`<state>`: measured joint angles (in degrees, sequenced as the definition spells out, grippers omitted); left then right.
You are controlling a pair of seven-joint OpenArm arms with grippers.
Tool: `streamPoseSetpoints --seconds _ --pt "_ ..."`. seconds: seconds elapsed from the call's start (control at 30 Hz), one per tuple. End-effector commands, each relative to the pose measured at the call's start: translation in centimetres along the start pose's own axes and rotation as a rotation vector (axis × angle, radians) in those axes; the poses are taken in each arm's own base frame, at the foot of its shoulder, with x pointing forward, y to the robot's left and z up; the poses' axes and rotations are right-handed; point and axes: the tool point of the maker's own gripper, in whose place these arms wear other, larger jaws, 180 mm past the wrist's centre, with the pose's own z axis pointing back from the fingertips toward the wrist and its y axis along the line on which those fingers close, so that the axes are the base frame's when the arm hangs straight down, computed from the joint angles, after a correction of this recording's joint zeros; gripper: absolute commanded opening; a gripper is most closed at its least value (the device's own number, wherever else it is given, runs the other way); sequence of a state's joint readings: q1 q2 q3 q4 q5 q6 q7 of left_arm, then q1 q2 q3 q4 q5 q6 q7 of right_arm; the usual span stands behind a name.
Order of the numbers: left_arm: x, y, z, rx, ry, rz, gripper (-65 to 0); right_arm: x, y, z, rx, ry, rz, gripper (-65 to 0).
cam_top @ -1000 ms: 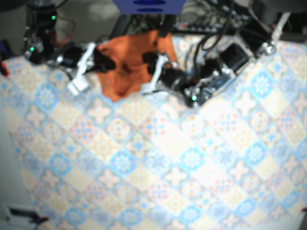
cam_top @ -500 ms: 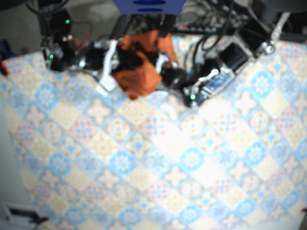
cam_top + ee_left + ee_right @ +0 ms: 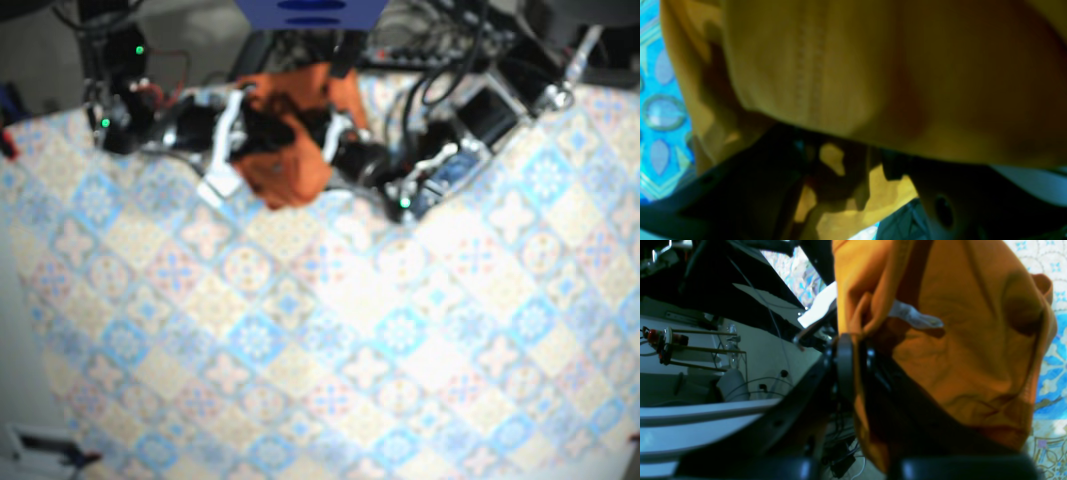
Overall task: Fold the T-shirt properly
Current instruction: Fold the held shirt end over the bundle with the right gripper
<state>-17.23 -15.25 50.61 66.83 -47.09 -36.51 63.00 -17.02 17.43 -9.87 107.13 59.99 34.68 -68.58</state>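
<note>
- Inside my right gripper, I am clamping the T-shirt, probably to carry a fold.
- Cloth is smothering my left gripper; I cannot tell its grip.
- The shirt is sitting bunched at the counter's far edge.

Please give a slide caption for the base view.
Orange T-shirt bunched between the right gripper and left gripper over a patterned tablecloth.

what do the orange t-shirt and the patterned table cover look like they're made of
T-shirt: soft matte knit, probably cotton jersey; it bunches in loose folds and shows a stitched seam line in the left wrist view. Table cover: matte printed sheet with a tile pattern, lying flat; cloth or vinyl, too blurred to tell.
</note>
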Motion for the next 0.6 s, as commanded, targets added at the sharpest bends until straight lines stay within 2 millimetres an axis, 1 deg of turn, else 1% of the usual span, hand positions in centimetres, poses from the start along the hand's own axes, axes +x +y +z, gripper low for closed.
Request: streamPoseSetpoints --seconds 0.0,0.1,0.17,0.23,0.33,0.37,0.47,0.57 --pt "-2.5 3.5 1.6 0.14 0.119 0.016 -36.5 1.0 0.4 0.3 0.016 -0.038 0.016 -65.0" --pt "-1.7 4.5 2.8 0.164 0.07 0.049 -36.5 1.0 0.4 0.3 0.016 -0.037 0.015 -65.0" --pt "-1.3 5.0 3.2 0.173 0.05 0.062 -36.5 1.0 0.4 0.2 0.017 -0.037 0.014 -65.0" --pt "-0.4 5.2 4.0 0.192 0.02 0.049 -36.5 1.0 0.2 0.2 0.007 -0.037 -0.011 -65.0" --pt "0.5 5.8 6.1 0.229 -0.031 0.03 -36.5 1.2 -0.2 -0.2 -0.022 -0.049 -0.102 -65.0" --pt "0.9 5.8 6.5 0.237 -0.044 0.025 -36.5 1.3 -0.3 -0.2 -0.026 -0.049 -0.108 -65.0" --pt "1.3 6.2 7.1 0.25 -0.066 0.031 -36.5 1.8 -0.4 -0.2 -0.027 -0.055 -0.096 -65.0" --pt "1.5 6.4 7.4 0.255 -0.078 0.036 -36.5 1.9 -0.4 -0.2 -0.028 -0.056 -0.096 -65.0"
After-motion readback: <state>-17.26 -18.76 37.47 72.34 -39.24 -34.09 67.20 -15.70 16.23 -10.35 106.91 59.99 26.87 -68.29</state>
